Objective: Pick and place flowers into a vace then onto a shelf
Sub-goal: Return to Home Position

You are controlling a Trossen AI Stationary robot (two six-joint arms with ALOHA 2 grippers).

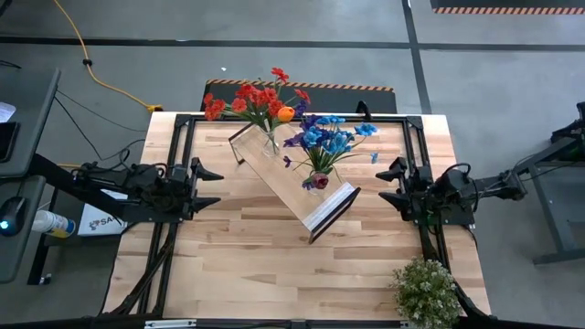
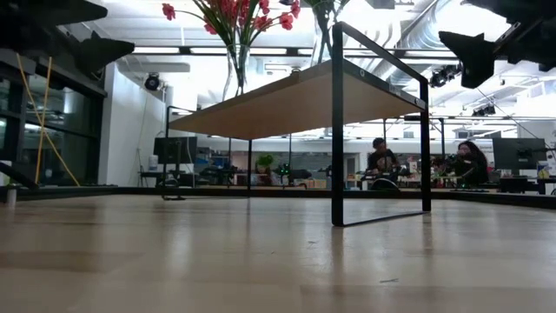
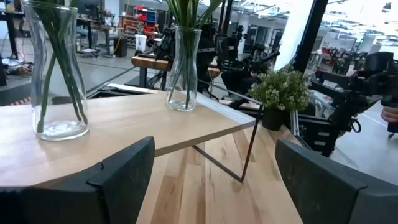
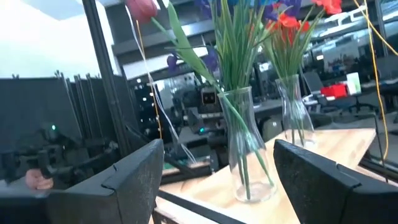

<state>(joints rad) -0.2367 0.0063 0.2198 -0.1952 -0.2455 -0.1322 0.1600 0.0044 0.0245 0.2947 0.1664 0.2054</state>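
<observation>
Both vases are on the shelf (image 1: pixel 285 185), so the placing looks done and only the retreat is left.

- Red and orange flowers (image 1: pixel 256 99) sit in a clear vase (image 1: pixel 271 143) at one end of the shelf.
- Blue and purple flowers (image 1: pixel 329 139) sit in a second vase (image 1: pixel 317 181) nearer the shelf's white end edge.
- Left gripper (image 1: pixel 212 187) is off the shelf's long side nearest the left arm, fingers spread wide, holding nothing.
- Right gripper (image 1: pixel 384 185) is off the opposite side, just past the white end, partly open and also empty.

Risks, as judgement:
- The vases are tall glass with heavy tops, so either would tip easily.
- The blue blooms lean out over the shelf edge toward the right gripper. Any swing of that arm toward the shelf could catch stems and pull the vase over.
- The red vase stands close to its end of the shelf, so a bump to the thin dark frame could walk it off.
- Each arm should pull straight away from the shelf.

Room:
- The table (image 1: pixel 238 265) is bare on the left gripper's side of the shelf and along the shelf's near side.
- On the right gripper's side a potted plant (image 1: pixel 426 291) stands well apart from the shelf at the table corner, which narrows that retreat a little.
</observation>
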